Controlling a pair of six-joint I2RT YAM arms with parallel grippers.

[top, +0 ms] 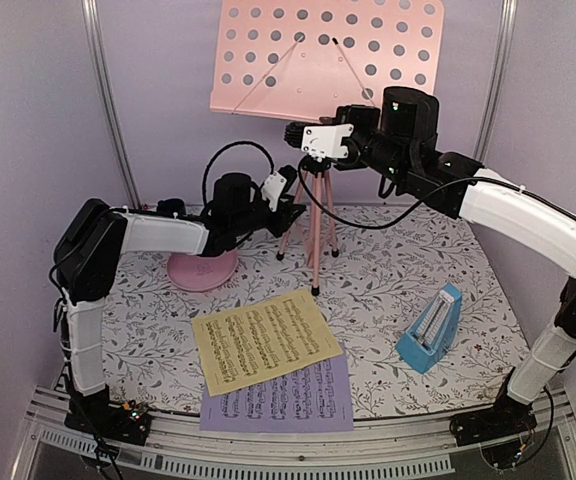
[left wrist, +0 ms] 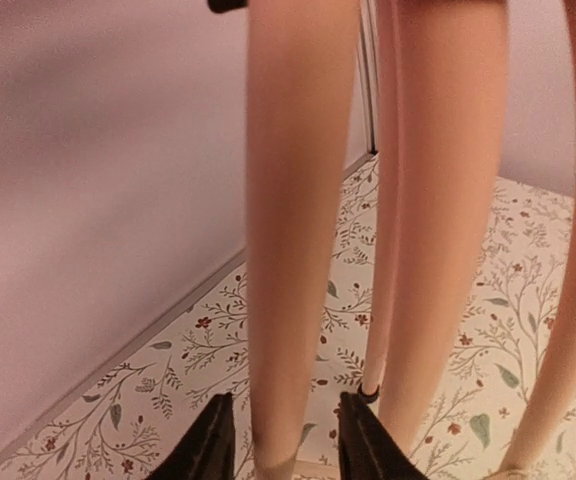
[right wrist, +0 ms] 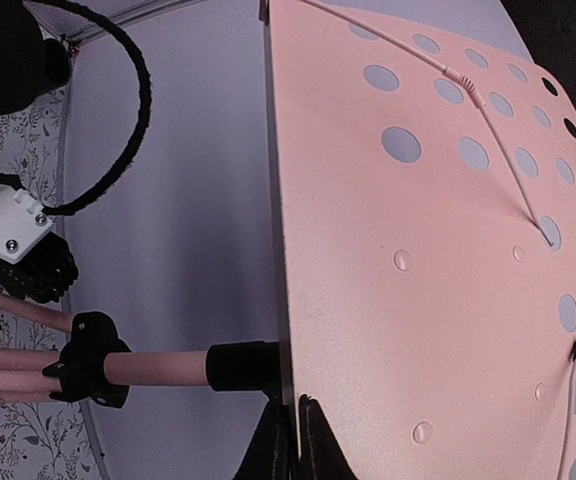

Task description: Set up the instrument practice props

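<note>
Right end effector (right wrist: 293, 425) pinches perforated pink desk (right wrist: 418, 250); left end effector (left wrist: 288, 405) loosely straddles tubular leg (left wrist: 298, 200).

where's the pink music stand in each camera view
top external: music stand at top centre, desk high, tripod below.
left wrist: only its legs, close up, filling the frame.
right wrist: its desk fills the right; pole lower left.
shared landmark: floral table cover.
</note>
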